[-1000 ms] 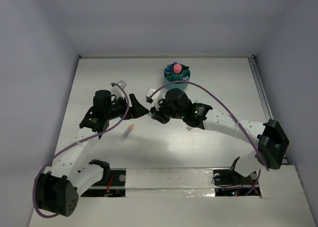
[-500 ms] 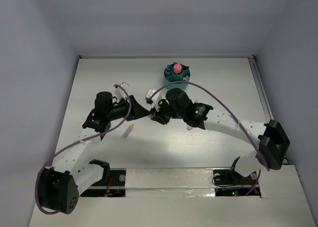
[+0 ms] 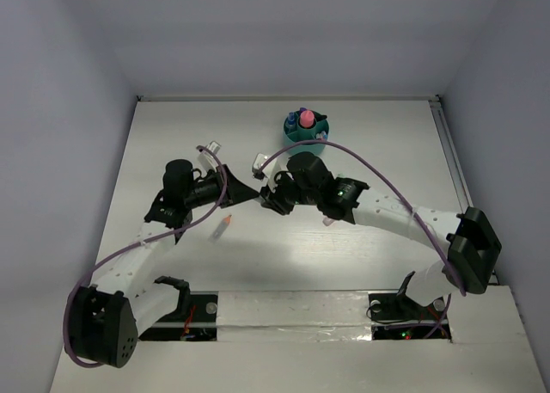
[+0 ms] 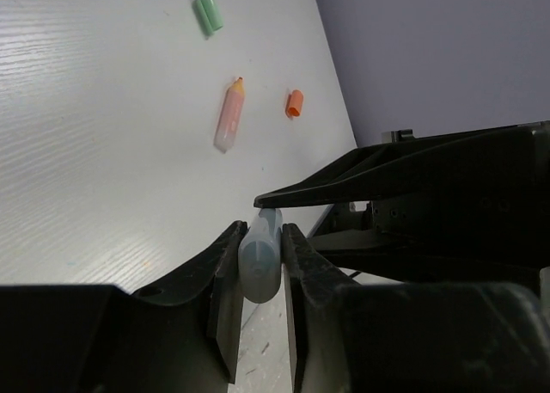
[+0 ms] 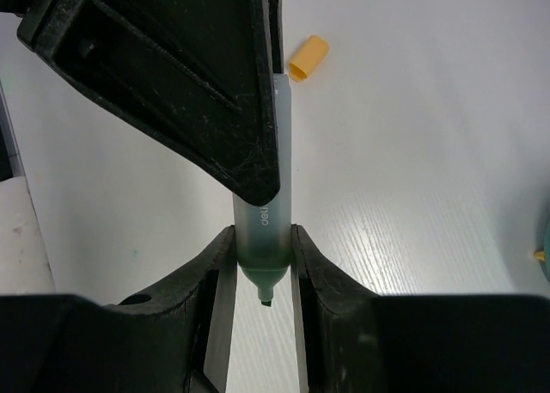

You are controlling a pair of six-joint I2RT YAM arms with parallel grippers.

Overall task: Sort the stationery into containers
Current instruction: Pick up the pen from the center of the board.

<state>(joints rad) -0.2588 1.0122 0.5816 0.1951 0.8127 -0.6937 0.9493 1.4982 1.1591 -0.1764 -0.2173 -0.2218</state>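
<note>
We see both pincers on one green highlighter at mid-table: left gripper clamped tight on one end, right gripper pinched on the other, nib bare. Loose on the table lie an orange highlighter, orange cap and green cap, well apart from the teal organiser.

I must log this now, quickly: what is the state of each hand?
Left hand: closed on one end of the green highlighter.
Right hand: closed on the same highlighter, near its bare tip.
</note>
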